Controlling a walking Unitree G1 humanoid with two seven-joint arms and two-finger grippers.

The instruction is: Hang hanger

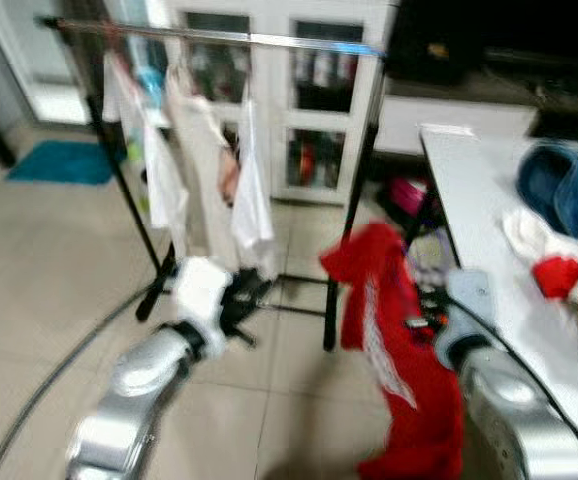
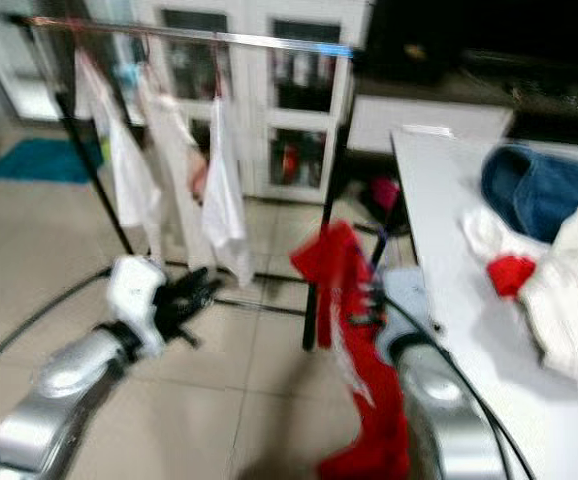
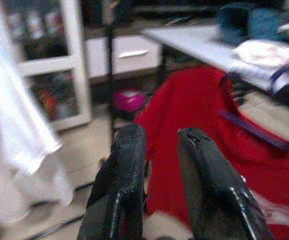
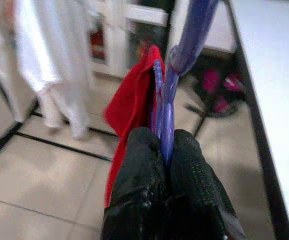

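Right hand (image 4: 165, 150): textured black fingers clenched on a thin blue hanger (image 4: 172, 90) carrying a soft red shirt (image 1: 404, 370), held low between the metal clothes rack (image 1: 269, 40) and the white table (image 1: 469, 200). Left hand (image 3: 159, 145): fingers released, a narrow gap between them, empty, near the limp white garments (image 1: 254, 200) on the rack's bar.

hanger (image 4: 167, 107): purple-blue
garment on hanger (image 1: 401, 345): red, white stripe
hung clothes (image 1: 209, 170): white
mat (image 1: 59, 162), upper left: teal
table (image 1: 469, 215): white
folded cloth (image 1: 567, 190): blue
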